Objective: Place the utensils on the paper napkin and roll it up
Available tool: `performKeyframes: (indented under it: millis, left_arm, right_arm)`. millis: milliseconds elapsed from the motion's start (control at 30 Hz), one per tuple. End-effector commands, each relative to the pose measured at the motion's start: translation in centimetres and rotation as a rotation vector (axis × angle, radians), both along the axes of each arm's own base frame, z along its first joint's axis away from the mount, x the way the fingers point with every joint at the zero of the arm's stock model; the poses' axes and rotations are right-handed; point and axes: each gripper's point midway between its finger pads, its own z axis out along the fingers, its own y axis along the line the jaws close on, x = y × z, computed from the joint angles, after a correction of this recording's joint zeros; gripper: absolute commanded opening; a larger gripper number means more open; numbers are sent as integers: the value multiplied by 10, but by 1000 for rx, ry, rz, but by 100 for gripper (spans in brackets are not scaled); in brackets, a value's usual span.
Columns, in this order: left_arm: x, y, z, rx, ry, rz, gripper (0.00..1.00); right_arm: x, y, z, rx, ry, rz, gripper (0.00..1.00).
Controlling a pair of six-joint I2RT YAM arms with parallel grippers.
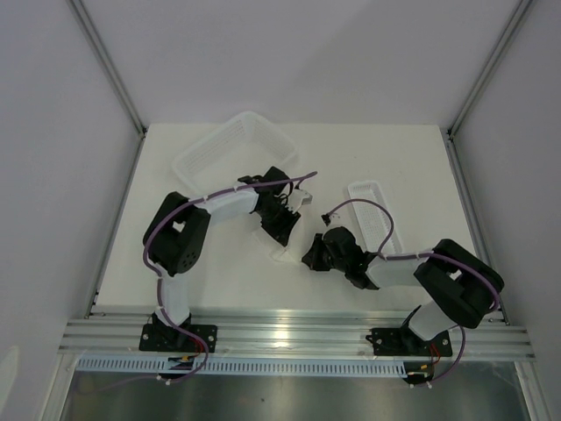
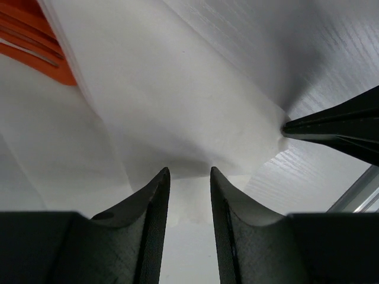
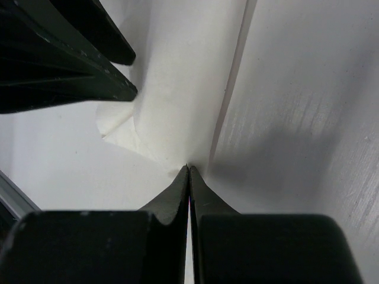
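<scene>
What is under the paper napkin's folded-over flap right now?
The orange-red utensils show only at the flap's upper-left edge in the left wrist view. The paper napkin covers the rest, so their count cannot be told.

black-and-white arms (image 1: 230, 207); purple cables (image 1: 272, 183); black tapered jaws

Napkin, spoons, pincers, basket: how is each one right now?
paper napkin: folded over the utensils, one fold pinched.
utensils: lying flat, partly under the napkin.
left pincer: open, at the napkin's edge.
right pincer: shut on the paper napkin.
white basket: upright at the back, untouched.
</scene>
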Motion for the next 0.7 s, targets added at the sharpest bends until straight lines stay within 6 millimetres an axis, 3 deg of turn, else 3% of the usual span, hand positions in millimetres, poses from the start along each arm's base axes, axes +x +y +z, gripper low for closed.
performKeyframes:
  millis: [0, 200, 367, 533, 600, 667]
  left_arm:
    - [28, 1, 32, -1, -147, -13, 38]
    - [26, 13, 0, 66, -86, -10, 37]
    - [27, 10, -1, 59, -75, -9, 38]
    - [24, 12, -7, 78, -52, -11, 38]
    - [23, 12, -8, 81, -45, -9, 38]
    - [23, 11, -7, 75, -44, -9, 38]
  right_arm:
    - [-2, -4, 5, -35, -4, 2, 0]
    - [7, 1, 34, -14, -72, 12, 0]
    - [20, 5, 62, 52, -123, -6, 1]
    - [44, -2, 62, 39, -117, -141, 11]
    - [50, 4, 60, 42, -119, -142, 11]
    - [53, 22, 71, 96, -153, -87, 5]
